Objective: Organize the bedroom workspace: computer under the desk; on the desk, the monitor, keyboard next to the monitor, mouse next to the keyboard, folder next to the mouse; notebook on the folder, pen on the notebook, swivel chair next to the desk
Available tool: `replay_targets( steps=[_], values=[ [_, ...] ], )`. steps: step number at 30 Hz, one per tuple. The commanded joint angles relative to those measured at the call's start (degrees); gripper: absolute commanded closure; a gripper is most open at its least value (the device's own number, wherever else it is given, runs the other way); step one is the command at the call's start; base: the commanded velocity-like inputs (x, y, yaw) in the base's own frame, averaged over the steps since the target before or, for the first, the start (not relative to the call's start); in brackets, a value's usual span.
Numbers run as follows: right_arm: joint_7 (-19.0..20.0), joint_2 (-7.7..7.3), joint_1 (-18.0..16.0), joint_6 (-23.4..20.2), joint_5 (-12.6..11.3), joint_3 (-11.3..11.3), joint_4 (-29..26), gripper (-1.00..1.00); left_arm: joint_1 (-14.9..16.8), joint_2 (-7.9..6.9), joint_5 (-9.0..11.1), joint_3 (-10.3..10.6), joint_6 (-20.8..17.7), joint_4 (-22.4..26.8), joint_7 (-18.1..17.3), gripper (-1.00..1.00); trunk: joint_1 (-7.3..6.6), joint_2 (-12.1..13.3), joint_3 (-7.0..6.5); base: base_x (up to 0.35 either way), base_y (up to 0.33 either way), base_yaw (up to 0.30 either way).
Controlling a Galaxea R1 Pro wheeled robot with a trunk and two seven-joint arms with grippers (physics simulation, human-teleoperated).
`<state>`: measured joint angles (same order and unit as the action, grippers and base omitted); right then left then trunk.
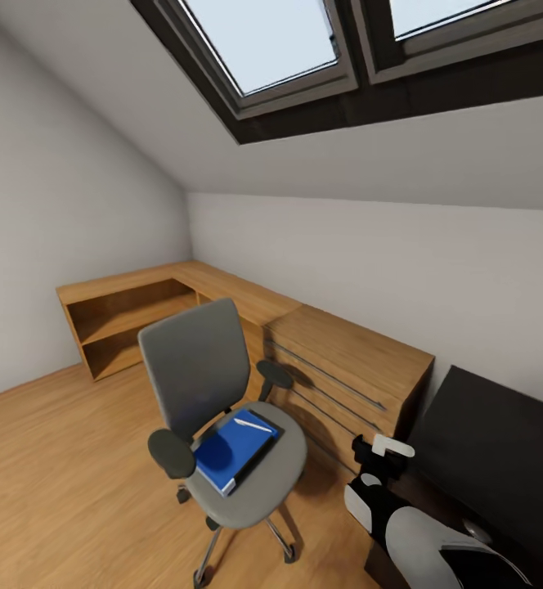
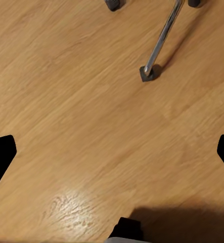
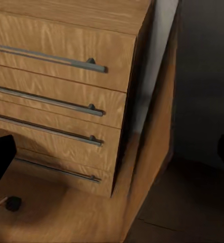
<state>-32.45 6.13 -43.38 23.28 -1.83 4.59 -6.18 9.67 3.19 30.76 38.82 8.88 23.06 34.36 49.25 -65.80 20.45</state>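
Counting from the head view, we find one swivel chair, one folder and one pen, all together in the middle of the room. The swivel chair has a grey padded back and seat, two dark rounded armrests and chrome legs on casters, and it stands on the wooden floor just beside a light wooden drawer chest. The folder is bright blue with a pale page edge and lies flat on the seat, turned at an angle. The pen, a thin white stick, rests on the folder's far end. A darker strip runs along the folder's edge nearest the chest; it may be the notebook, though we cannot tell at this size.

The chest shows four long silver bar handles in the right wrist view, one per drawer. Beyond the chair, a low wooden shelf unit runs along the walls, and two skylights sit in the sloped ceiling. To the right of the chest is the glossy black bench.

The left claw hangs over bare floor near one chrome chair leg, its dark fingers spread wide and holding nothing. The right claw faces the chest, likewise spread wide and empty.
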Motion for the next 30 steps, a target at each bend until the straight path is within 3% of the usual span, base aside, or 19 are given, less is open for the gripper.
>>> replay_targets(
  steps=[1,7,14,17,24,27,29,30],
  values=[
    [0.21,0.02,-0.04,0.53,-0.19,0.42,0.02,-1.00,0.08,-0.02,0.61,0.47,0.35,-0.04,0.27,-1.00,0.03,-0.04,0.06,0.299,0.000,0.273],
    [0.25,0.02,-0.04,0.53,-0.19,0.42,0.03,-1.00,0.08,-0.10,0.62,0.47,0.35,-0.04,0.27,-1.00,0.03,-0.04,0.06,0.262,0.000,0.274],
    [0.26,0.26,-0.04,0.53,-0.12,0.37,0.03,-1.00,0.11,-0.11,0.71,0.33,0.35,-0.04,0.27,-1.00,0.03,-0.04,0.06,0.117,0.193,0.056],
    [0.21,0.28,-0.04,0.53,1.84,0.41,0.03,-1.00,0.10,-0.11,0.71,0.35,0.35,-0.04,0.27,-1.00,0.03,-0.04,0.06,0.003,0.026,0.001],
    [0.56,0.22,0.01,0.53,2.73,0.41,0.03,-1.00,0.09,-0.11,0.64,0.31,0.35,-0.04,0.27,-1.00,0.03,-0.04,0.06,0.001,0.005,0.000],
    [3.13,0.06,0.03,0.53,3.56,0.42,0.03,-1.00,0.08,-0.11,0.63,0.32,0.37,-0.04,0.30,-1.00,0.03,-0.04,0.06,0.000,0.000,0.000],
    [9.85,-0.32,0.09,0.50,5.62,0.42,0.04,-1.00,0.08,-0.19,0.60,0.27,0.42,-0.04,0.34,-1.00,0.03,-0.04,0.06,0.000,0.000,0.000],
    [11.33,-0.46,0.10,0.49,6.09,0.42,0.04,-1.00,0.08,-0.23,0.60,0.24,0.42,-0.04,0.34,-1.00,0.03,-0.04,0.06,0.000,0.000,0.000]
  ],
)
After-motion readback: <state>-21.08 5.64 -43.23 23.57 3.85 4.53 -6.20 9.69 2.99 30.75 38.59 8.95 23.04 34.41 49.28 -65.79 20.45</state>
